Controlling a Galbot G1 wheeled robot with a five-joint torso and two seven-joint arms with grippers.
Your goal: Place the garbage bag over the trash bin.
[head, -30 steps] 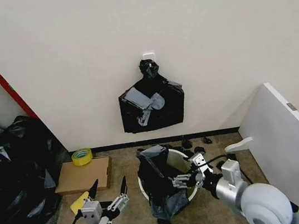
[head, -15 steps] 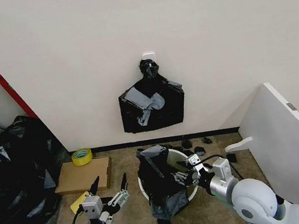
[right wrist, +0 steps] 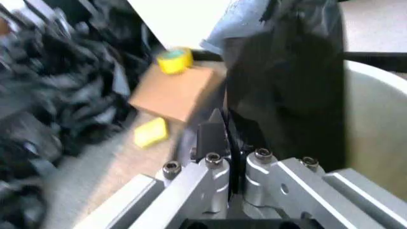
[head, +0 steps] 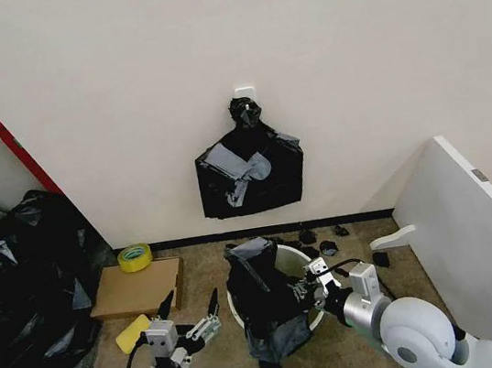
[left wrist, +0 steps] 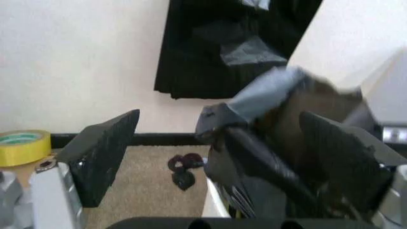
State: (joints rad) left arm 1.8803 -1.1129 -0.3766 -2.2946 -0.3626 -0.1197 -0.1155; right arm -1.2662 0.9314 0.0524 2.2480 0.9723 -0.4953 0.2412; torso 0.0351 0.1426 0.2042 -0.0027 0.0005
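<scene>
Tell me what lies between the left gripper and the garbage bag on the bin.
Only bare carpet: in the head view the open left gripper stands short of the garbage bag draped on the trash bin, with nothing on the floor between them.

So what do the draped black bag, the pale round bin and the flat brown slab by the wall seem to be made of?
The wrinkly black garbage bag looks like thin glossy plastic film: it creases and shows grey sheen. The round cream-white trash bin looks like smooth moulded plastic, with an even rim. The flat brown slab is probably matte cardboard, going by its dull tan face.
</scene>
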